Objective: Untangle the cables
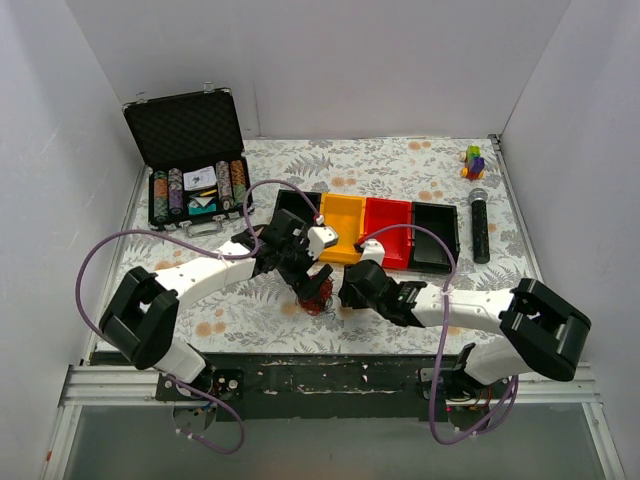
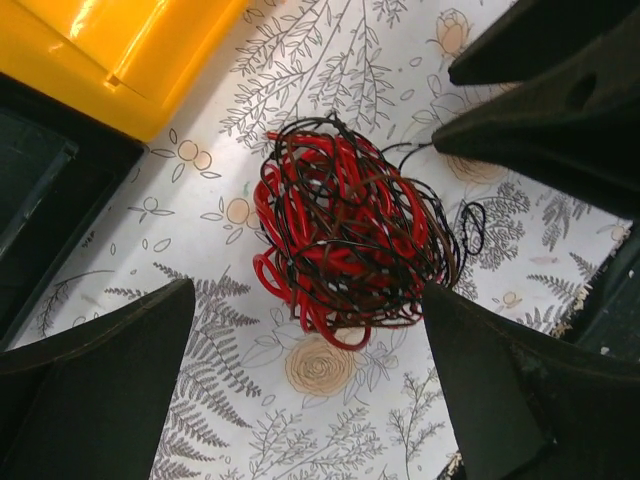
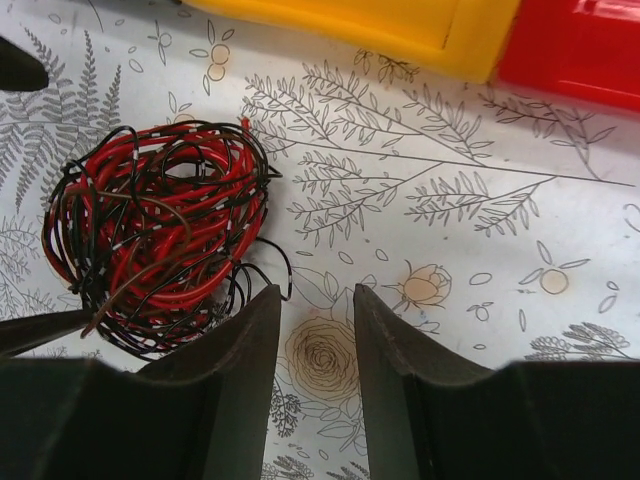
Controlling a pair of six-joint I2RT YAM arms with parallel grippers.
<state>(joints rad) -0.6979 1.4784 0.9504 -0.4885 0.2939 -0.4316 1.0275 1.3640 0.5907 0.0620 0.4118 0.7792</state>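
Observation:
The cables [image 1: 316,298] are one tangled ball of thin red and black wires lying on the floral tablecloth. They fill the middle of the left wrist view [image 2: 345,235] and the left of the right wrist view [image 3: 155,235]. My left gripper [image 2: 310,290] hangs over the ball, open wide, one finger on each side of the ball's near edge and nothing pinched. My right gripper [image 3: 317,292] stands just right of the ball, jaws partly apart over a printed rose, with nothing between them. A black loop touches its left fingertip [image 3: 265,300].
A row of trays lies just behind the ball: black [image 1: 292,205], yellow [image 1: 341,222], red [image 1: 392,225], black [image 1: 436,235]. An open case of poker chips [image 1: 190,160] stands at the back left. A black microphone [image 1: 479,225] and a small toy [image 1: 473,162] lie at the back right.

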